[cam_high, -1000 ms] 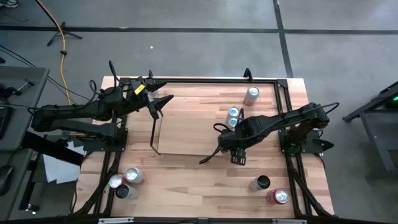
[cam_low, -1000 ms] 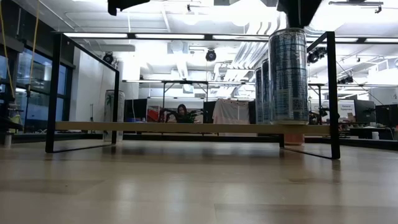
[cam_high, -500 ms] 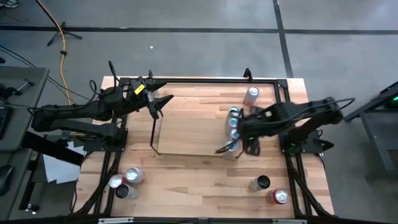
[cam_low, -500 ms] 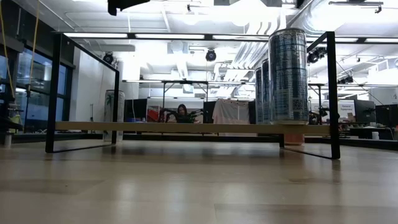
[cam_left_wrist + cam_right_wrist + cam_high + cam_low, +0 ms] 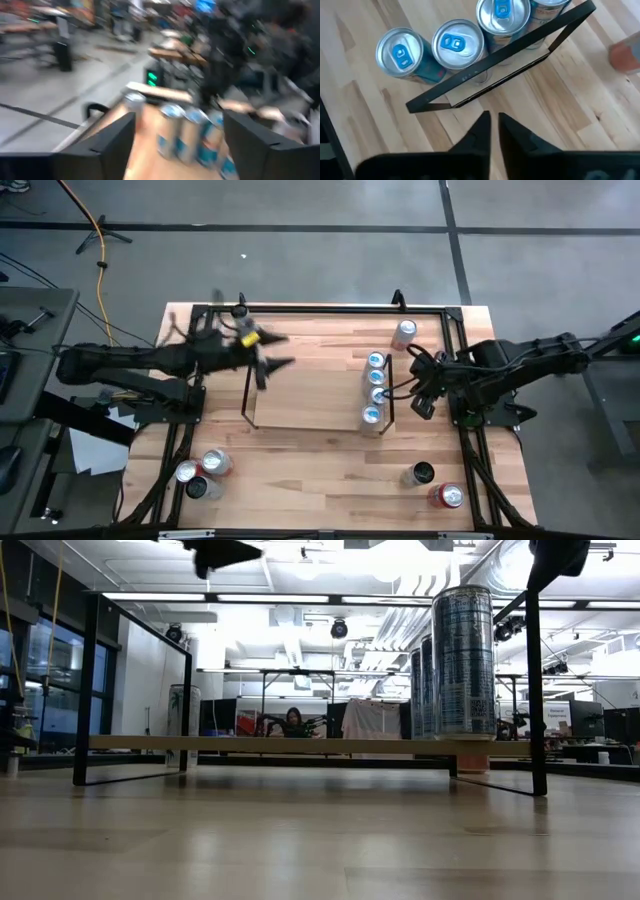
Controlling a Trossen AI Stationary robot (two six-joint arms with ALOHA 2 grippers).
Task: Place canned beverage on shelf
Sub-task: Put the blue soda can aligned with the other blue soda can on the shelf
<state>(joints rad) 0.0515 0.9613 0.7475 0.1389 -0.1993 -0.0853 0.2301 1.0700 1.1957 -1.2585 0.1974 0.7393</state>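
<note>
High view: the shelf [image 5: 310, 395] lies across the middle of the tabletop [image 5: 320, 470], with four blue-topped cans [image 5: 374, 388] standing in a row along its right end, just inside the wire frame. The right gripper [image 5: 424, 402] sits just off that end, right of centre in the frame, its fingers closed on nothing; the right wrist view shows the two tips nearly touching above bare wood beside the frame. The left gripper [image 5: 268, 360] hangs over the shelf's left end, upper left of centre, with its fingers spread apart and empty. Cans off the shelf all stand upright, long axes vertical: a dark-topped can at upper left, a pink can [image 5: 404, 333] at upper right, a dark can [image 5: 421, 474] and a red can [image 5: 447, 496] at lower right, and three cans [image 5: 200, 472] at lower left. The pink can lies up-frame from the right fingers and looks the nearest loose one to the right arm; the lower-left cluster falls to the left arm, though well down-frame from it.
</note>
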